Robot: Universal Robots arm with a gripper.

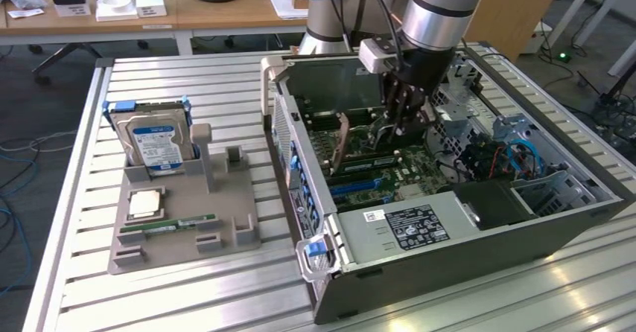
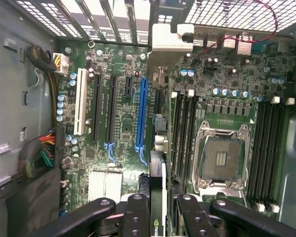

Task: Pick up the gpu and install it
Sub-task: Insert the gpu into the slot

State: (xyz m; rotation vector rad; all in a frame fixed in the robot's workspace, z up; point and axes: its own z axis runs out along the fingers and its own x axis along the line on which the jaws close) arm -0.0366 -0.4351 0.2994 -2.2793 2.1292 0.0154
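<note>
Though probably stiff and light, treat the gpu (image 2: 157, 183) as fragile: grip the thin board by its flat faces, clear of the contacts. Find it pinched edge-on in the partly closed gripper (image 2: 160, 217), hanging just below it over the motherboard (image 2: 126, 123), blue PCIe slot (image 2: 142, 113) close beside, inside the open computer case (image 1: 477, 272).

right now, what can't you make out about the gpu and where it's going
- the gpu: wrist view, its near end is cut off by the frame edge, and the gripper holding it covers its sides.
- Its connector edge: exterior view, hidden behind the gripper, so contact with any slot is unclear.
- The power supply label: exterior view, print too small to read.
</note>
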